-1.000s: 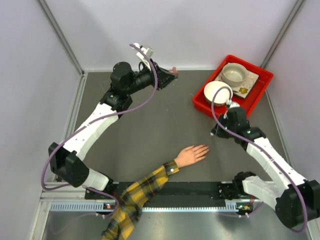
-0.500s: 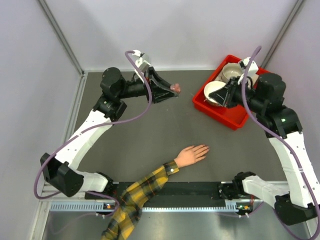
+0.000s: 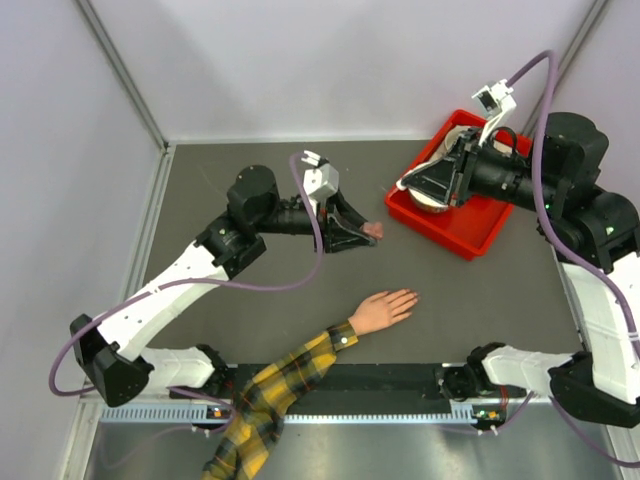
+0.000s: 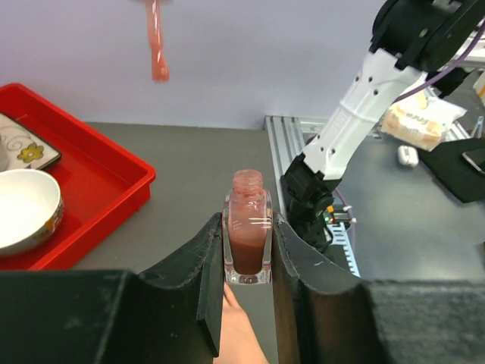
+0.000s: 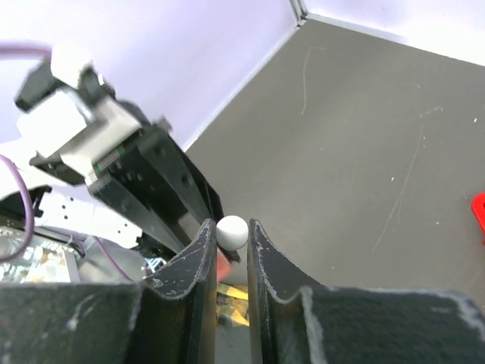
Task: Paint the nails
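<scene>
Looking down from the overhead camera, I saw a dark grey tabletop (image 3: 300, 270), faintly scratched and boxed in by pale walls (image 3: 350, 60) with metal posts in the far corners. A red tray (image 3: 430, 232) sat at the far right, holding a white bowl (image 4: 23, 216) and a dish (image 4: 23, 148) with a small yellow motif. Any lettering on it was too small for me to read.

The left fingers (image 4: 208, 273) were clamped on an uncapped polish bottle (image 4: 248, 239) of pinkish lacquer, held upright above the tabletop. The right fingers (image 5: 267, 269) were pinched on a white cap (image 5: 232, 231), raised over the tray's near edge. The pink-tipped brush (image 4: 157, 53) hung in the air high in the left wrist view.

The mannequin hand (image 3: 385, 308) lay flat near the middle in its plaid sleeve (image 3: 290, 385). Its nails (image 3: 408, 297) pointed right, too small for me to tell apart. They were near the left fingers, on the arm-base side and clear of them, and well apart from the right fingers.
</scene>
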### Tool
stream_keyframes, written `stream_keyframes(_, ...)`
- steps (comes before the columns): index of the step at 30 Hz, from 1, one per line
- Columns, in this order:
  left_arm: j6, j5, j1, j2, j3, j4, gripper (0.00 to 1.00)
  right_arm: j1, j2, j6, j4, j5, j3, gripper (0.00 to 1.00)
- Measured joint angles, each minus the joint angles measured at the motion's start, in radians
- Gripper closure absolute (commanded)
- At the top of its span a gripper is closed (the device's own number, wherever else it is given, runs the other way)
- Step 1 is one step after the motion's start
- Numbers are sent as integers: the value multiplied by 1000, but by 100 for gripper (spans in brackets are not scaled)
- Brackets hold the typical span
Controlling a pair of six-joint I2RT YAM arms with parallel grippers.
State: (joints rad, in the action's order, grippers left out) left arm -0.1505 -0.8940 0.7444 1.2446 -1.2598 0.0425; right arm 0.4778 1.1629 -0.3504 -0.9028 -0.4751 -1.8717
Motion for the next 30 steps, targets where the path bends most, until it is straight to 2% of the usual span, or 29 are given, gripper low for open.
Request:
stream_keyframes(10,50,101,23,-13,58,0,100,64,8,-18,-83,19,-23,100)
stream_keyframes(19,53,117,23,-13,58,-3,100,103,-8,-26,-93,20,66,100)
stream_keyframes(30,56,117,23,-12,57,-12,100,103,-10,-35,-85,64,73,100)
